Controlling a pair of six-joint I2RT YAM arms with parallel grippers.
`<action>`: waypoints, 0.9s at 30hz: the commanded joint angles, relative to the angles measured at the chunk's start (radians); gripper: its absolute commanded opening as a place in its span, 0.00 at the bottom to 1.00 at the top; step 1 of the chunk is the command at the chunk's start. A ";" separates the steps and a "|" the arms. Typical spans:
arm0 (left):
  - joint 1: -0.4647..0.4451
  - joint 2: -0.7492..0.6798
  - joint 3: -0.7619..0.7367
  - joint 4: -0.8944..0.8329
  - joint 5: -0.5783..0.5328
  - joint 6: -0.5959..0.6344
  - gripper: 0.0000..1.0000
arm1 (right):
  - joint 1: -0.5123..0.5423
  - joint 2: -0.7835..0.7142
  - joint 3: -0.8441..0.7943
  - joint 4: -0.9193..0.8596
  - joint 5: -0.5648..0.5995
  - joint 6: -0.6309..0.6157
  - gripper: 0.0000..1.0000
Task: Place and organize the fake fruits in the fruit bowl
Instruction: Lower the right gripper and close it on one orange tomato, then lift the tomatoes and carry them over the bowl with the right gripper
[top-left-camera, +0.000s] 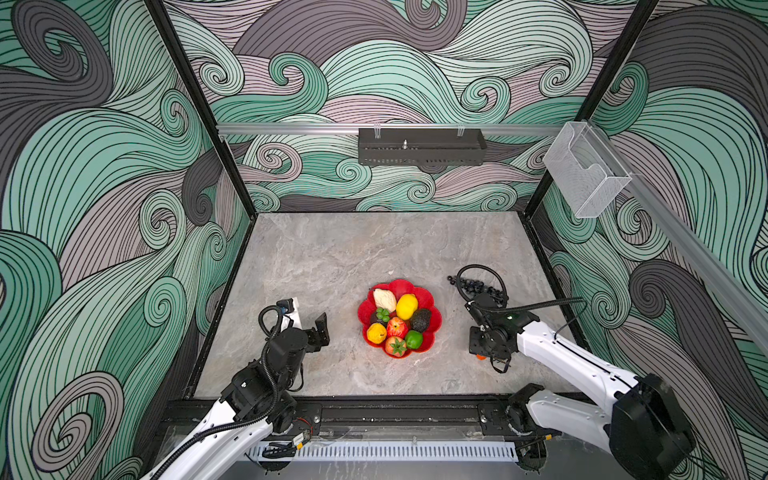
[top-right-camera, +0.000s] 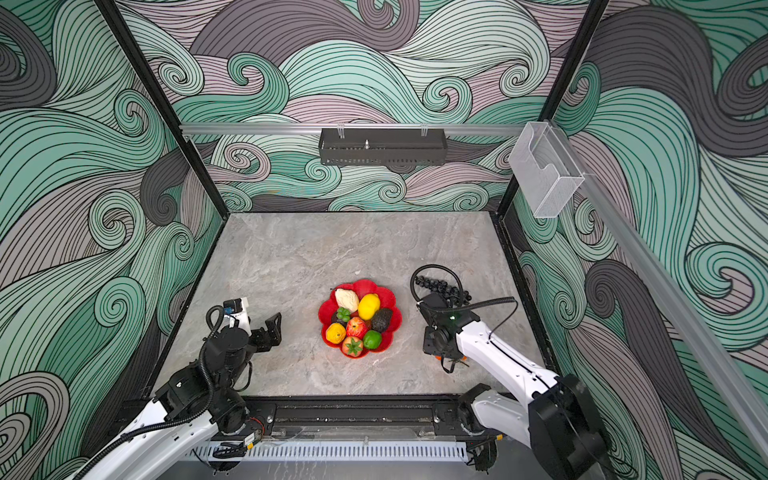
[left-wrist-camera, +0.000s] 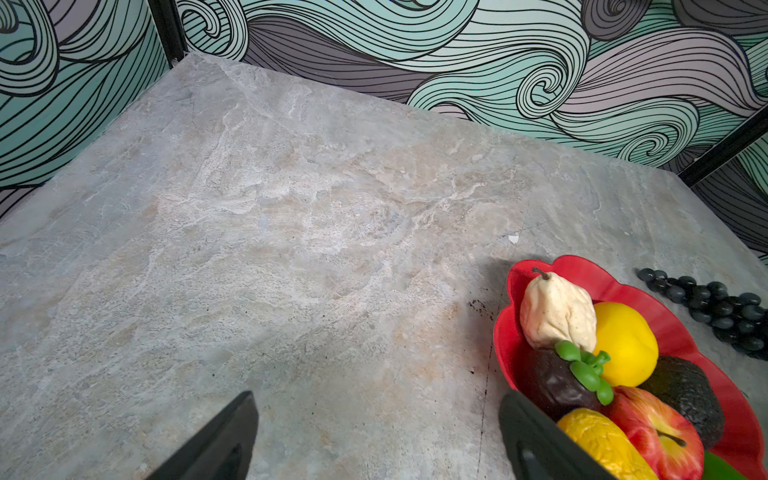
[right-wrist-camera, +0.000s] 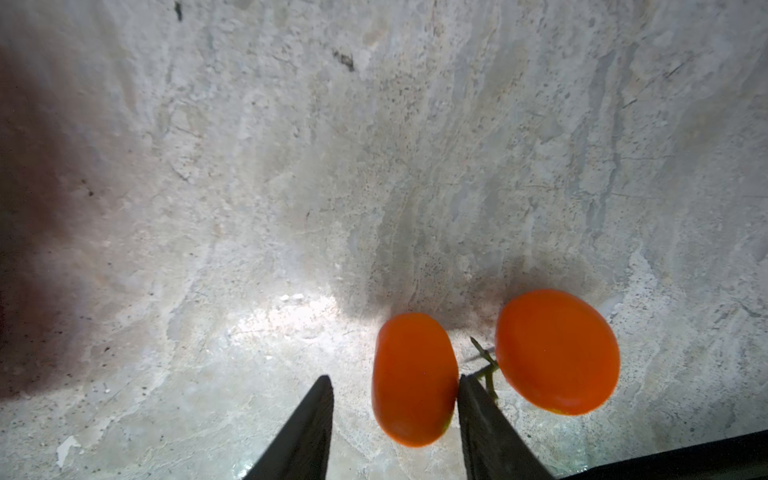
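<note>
The red scalloped fruit bowl (top-left-camera: 419, 291) sits mid-table and holds a cream piece (top-left-camera: 384, 299), a lemon (top-left-camera: 406, 306), an avocado (top-left-camera: 422, 320), an apple (top-left-camera: 397, 327), a lime (top-left-camera: 414, 340) and a tomato (top-left-camera: 395, 347). A dark grape bunch (top-left-camera: 473, 286) lies on the table right of the bowl. Two orange tomatoes with a stem lie on the table. My right gripper (right-wrist-camera: 395, 377) points down around one tomato (right-wrist-camera: 413, 378): one finger touches it, the other stands apart. The second tomato (right-wrist-camera: 557, 351) lies outside the jaws. My left gripper (top-left-camera: 318, 332) hovers open and empty left of the bowl.
Patterned walls close in the grey stone table (top-left-camera: 332, 257) on three sides. A black rack (top-left-camera: 422, 147) and a clear holder (top-left-camera: 582, 174) hang high on the walls. A black rail (top-left-camera: 395, 409) runs along the front edge between the arm bases.
</note>
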 joint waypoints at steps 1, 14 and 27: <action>0.006 0.005 0.004 0.009 -0.009 0.007 0.92 | -0.006 0.018 -0.012 0.012 0.011 0.001 0.50; 0.007 0.011 0.004 0.011 -0.007 0.008 0.92 | -0.004 0.031 0.001 0.015 -0.012 -0.036 0.32; 0.007 0.039 0.007 0.024 -0.002 0.010 0.92 | 0.063 -0.028 0.111 -0.052 0.039 -0.083 0.26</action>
